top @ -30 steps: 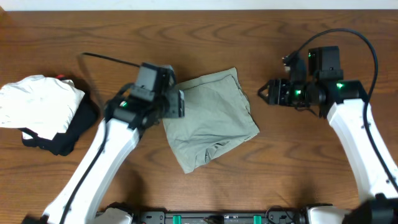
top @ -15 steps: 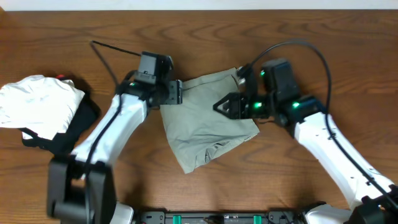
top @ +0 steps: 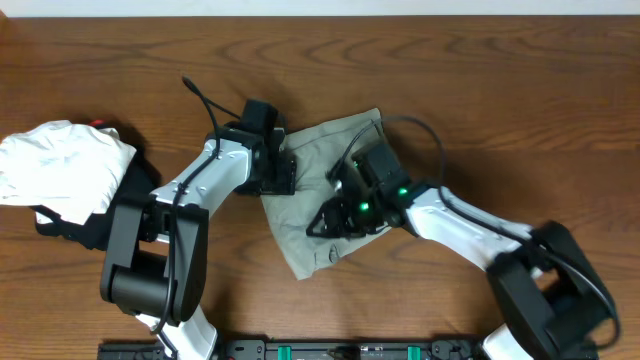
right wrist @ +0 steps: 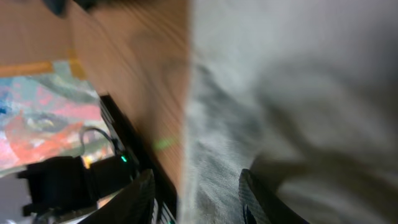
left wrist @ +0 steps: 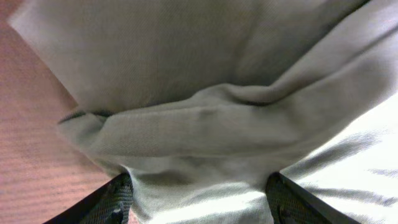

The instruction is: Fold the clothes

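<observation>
We find the shorts folded into a rough square at the middle of the table, one corner pointing toward the near edge.

The left gripper sits at the shorts' left edge. Its wrist view shows the fingers standing wide, a bunched fold of cloth lying between them.

The right gripper is coming down over the lower middle of the shorts, its arm crossing the cloth. Its wrist view is blurred. The fingers stand somewhat apart over the cloth, and we cannot tell whether they pinch it.

A white garment lies on a black garment at the table's left end, well apart from the shorts.
</observation>
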`<state>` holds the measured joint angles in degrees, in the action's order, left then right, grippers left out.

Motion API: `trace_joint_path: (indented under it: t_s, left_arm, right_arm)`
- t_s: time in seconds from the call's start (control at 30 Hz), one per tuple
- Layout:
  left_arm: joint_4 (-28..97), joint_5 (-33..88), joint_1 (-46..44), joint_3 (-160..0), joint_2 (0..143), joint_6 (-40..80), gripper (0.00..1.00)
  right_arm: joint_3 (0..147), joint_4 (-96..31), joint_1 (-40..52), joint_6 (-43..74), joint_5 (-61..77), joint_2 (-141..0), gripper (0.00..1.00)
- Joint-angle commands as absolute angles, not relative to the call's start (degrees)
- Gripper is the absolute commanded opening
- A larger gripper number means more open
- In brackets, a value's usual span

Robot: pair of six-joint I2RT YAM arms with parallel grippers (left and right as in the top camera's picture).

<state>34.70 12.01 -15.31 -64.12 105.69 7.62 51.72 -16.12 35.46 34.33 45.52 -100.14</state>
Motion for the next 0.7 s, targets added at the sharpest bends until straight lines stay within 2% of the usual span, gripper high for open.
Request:
trace_joint_path:
  t_s: [0.0,0.2,0.47,0.67]
  left_arm:
    - [36.4,11.3,-15.1,-64.0,107.0,7.1,0.71]
    - [37.1,11.3,-15.1,-64.0,107.0,7.1,0.71]
    - [38.2,11.4,-15.1,-63.3,107.0,8.1,0.70]
    - [47.9,16.3,-15.3,-63.1,107.0,11.8,0.70]
  right_arm:
    - [51.2,-19.2,35.9,33.1,49.1,-104.4,0.43]
    - [51.2,-26.9,32.8,26.7,46.8,-108.5,0.46]
    - [51.2,-32.8,24.1,19.6,40.0,-108.6,0.48]
    - [51.4,-32.2,18.1,16.5,34.2,-108.6,0.49]
